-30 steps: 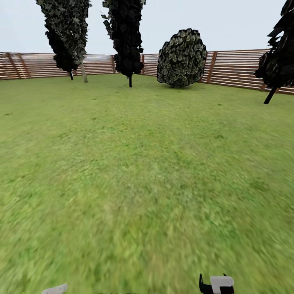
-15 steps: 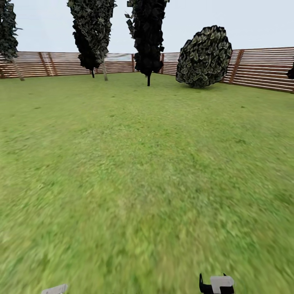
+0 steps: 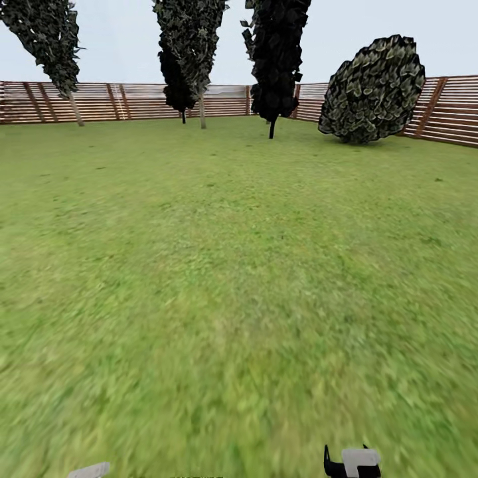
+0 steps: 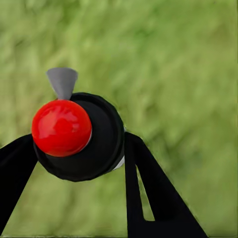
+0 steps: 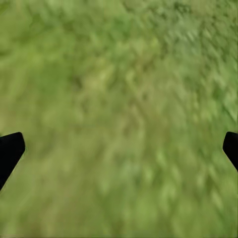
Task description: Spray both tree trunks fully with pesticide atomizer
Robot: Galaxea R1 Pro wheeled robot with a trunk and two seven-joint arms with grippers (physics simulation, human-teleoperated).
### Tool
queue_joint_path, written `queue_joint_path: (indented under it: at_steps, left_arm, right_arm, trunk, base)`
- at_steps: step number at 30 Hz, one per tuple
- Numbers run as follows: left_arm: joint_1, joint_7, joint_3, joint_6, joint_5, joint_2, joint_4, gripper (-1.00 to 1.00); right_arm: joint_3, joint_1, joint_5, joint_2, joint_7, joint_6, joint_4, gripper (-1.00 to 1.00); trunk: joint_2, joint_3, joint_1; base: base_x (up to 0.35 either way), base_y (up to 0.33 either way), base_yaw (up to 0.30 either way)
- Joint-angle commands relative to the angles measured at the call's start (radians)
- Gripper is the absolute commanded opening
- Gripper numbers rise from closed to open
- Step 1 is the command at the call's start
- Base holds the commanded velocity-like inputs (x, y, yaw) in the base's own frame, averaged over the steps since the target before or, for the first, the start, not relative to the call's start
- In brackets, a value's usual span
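The pesticide atomizer [image 4: 74, 134], a round black body with a red cap and a grey nozzle, sits between the two black fingers of my left gripper [image 4: 79, 144], which is shut on it above blurred grass. My right gripper [image 5: 121, 146] is open, its dark fingertips wide apart over bare lawn. In the head view, bits of both arms show at the bottom edge: left [image 3: 88, 470], right [image 3: 352, 463]. Far off by the fence stand two trees with pale trunks, one at the left [image 3: 76, 110], one nearer the middle [image 3: 202, 118]. No mist shows.
Green lawn [image 3: 232, 265] stretches ahead to a brown slatted fence [image 3: 119, 101]. Two black thin-stemmed trees [image 3: 273, 60] [image 3: 178, 89] and a round bush [image 3: 372, 89] stand near the fence. Wide open grass lies between me and them.
The whole head view has shifted right, so the camera has turned left; a pale-trunked tree has come into view at the far left. Both arms look the same.
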State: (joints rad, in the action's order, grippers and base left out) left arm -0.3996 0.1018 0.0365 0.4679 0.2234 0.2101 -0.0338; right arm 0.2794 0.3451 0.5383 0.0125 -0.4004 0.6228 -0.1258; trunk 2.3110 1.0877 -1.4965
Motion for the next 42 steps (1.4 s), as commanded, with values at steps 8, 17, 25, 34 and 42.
queue_joint_path:
  at_steps: [8, 17, 25, 34, 42]
  left_arm:
    - [0.0, 0.001, 0.0, 0.0, 0.001, 0.0, 0.0, -1.0]
    - [0.0, 0.001, 0.0, 0.0, 0.001, 0.0, 0.0, -1.0]
    - [0.0, 0.001, 0.0, 0.0, 0.001, 0.0, 0.0, -1.0]
    - [-0.001, 0.001, 0.0, 0.0, 0.001, 0.0, 0.0, -1.0]
    - [0.0, 0.001, 0.0, 0.0, 0.001, 0.0, 0.0, -1.0]
  right_arm:
    - [0.0, 0.0, 0.0, 0.0, 0.0, 0.0, 0.0, 1.0]
    - [0.0, 0.0, 0.0, 0.001, 0.0, 0.0, 0.0, 1.0]
    - [0.0, 0.0, 0.0, 0.0, 0.0, 0.0, 0.0, 1.0]
    - [0.0, 0.0, 0.0, 0.0, 0.0, 0.0, 0.0, 1.0]
    - [0.0, 0.0, 0.001, 0.001, 0.0, 0.0, 0.0, 1.0]
  trunk:
    - [0.0, 0.003, 0.0]
    - [0.0, 0.007, 0.0]
    - [0.0, 0.011, 0.0]
    - [0.0, 0.015, 0.0]
    - [0.0, 0.018, 0.0]
  base:
    - [0.0, 0.0, 0.276]
    - [0.0, 0.0, 0.276]
    - [0.0, 0.0, 0.276]
    - [0.0, 0.0, 0.276]
    - [0.0, 0.0, 0.276]
